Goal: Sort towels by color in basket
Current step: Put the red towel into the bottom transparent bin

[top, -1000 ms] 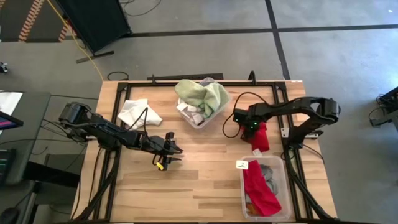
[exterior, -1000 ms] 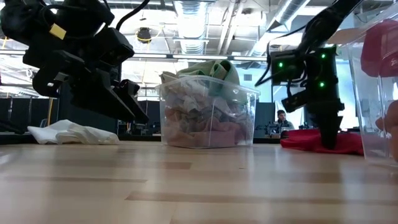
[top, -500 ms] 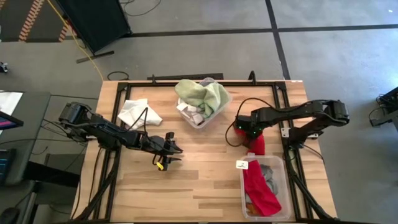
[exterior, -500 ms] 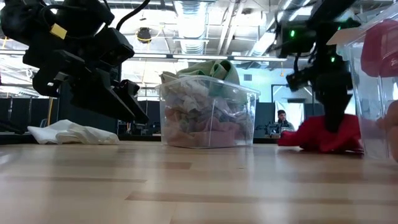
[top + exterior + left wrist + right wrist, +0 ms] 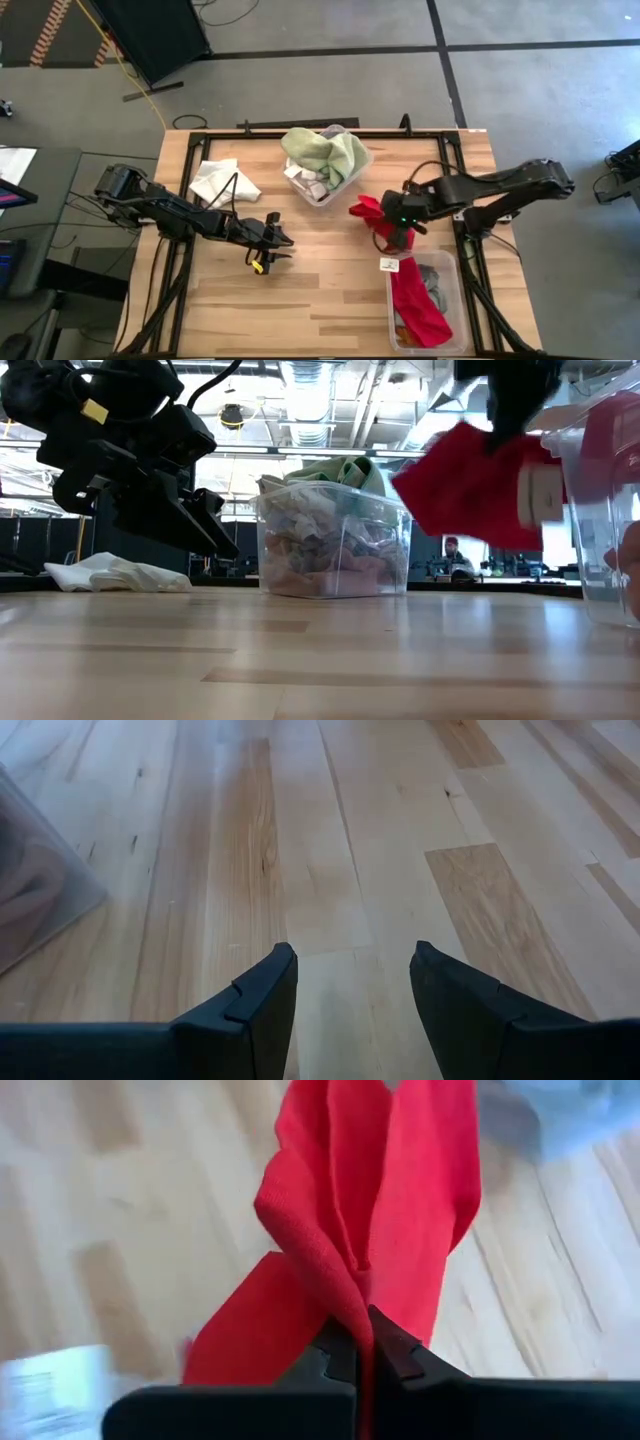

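1. Above the surface (image 5: 330,290), high view: right end effector (image 5: 398,222) grips the red towel (image 5: 368,212) beside the red-towel bin (image 5: 455,300).
2. Low view: towel hangs airborne; lift it clear of the bin rim before lowering.
3. Left wrist view: left end effector (image 5: 350,982) waits, part open, empty.
4. Right wrist view: fingers pinch a fold; maintain grip.

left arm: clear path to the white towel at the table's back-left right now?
Probably yes. The left pincer is open and empty, the white towel lies alone on bare wood close behind it, and nothing stands between them.
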You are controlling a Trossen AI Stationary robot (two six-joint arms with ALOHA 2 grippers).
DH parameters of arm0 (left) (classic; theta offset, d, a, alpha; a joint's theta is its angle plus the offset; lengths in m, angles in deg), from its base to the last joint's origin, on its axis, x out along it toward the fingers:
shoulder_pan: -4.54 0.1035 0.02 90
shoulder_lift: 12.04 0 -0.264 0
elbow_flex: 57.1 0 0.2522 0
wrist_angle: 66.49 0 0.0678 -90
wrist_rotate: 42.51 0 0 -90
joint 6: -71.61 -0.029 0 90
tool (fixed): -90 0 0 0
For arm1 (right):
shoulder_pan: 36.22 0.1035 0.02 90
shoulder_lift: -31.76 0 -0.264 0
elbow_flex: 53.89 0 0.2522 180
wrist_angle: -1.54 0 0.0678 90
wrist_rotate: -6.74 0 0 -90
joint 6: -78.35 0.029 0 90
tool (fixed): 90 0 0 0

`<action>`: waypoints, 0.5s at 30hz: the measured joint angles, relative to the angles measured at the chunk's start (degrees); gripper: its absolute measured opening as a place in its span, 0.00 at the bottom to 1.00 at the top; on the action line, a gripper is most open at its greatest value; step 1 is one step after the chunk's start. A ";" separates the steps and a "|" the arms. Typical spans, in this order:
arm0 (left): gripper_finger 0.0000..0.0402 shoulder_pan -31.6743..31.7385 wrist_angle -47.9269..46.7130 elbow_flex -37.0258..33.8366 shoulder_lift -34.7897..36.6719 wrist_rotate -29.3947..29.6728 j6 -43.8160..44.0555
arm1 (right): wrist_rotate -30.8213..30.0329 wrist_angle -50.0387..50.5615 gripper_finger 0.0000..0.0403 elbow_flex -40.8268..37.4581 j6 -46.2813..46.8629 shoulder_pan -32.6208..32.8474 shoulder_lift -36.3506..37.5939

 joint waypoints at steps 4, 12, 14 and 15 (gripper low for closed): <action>0.46 0.01 0.02 0.00 0.00 0.00 0.00 | -0.44 0.22 0.05 5.15 2.00 5.78 1.07; 0.46 0.00 0.04 0.00 -0.01 0.00 0.00 | -0.46 5.55 0.05 13.53 12.45 19.23 1.58; 0.46 0.01 0.04 0.00 0.00 0.00 0.00 | -0.46 7.13 0.05 15.23 17.05 22.85 1.58; 0.46 -0.01 0.04 0.00 0.00 0.00 0.00 | -0.46 7.83 0.05 15.88 19.63 24.63 1.58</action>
